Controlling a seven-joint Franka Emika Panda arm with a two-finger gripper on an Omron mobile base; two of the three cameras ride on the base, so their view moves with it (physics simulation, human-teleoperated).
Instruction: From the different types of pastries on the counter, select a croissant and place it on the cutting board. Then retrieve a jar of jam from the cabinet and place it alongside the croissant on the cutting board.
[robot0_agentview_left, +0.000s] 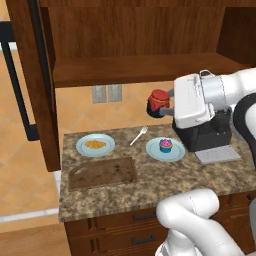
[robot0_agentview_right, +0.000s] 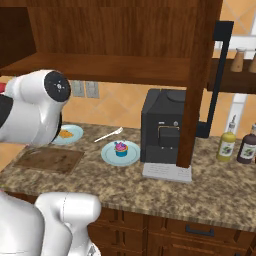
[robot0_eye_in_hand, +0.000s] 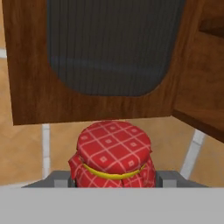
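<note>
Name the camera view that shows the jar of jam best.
The hand view: the jar of jam sits close, checked red lid clear. The left base view shows it small, held in the end effector above the counter.

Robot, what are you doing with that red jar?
The end effector is shut on the jam jar, holding it in the air below the cabinet shelf, above the counter. The croissant sits on its blue plate, not on the cutting board, which has nothing on it. The cupcake sits on another plate beside a white fork.
</note>
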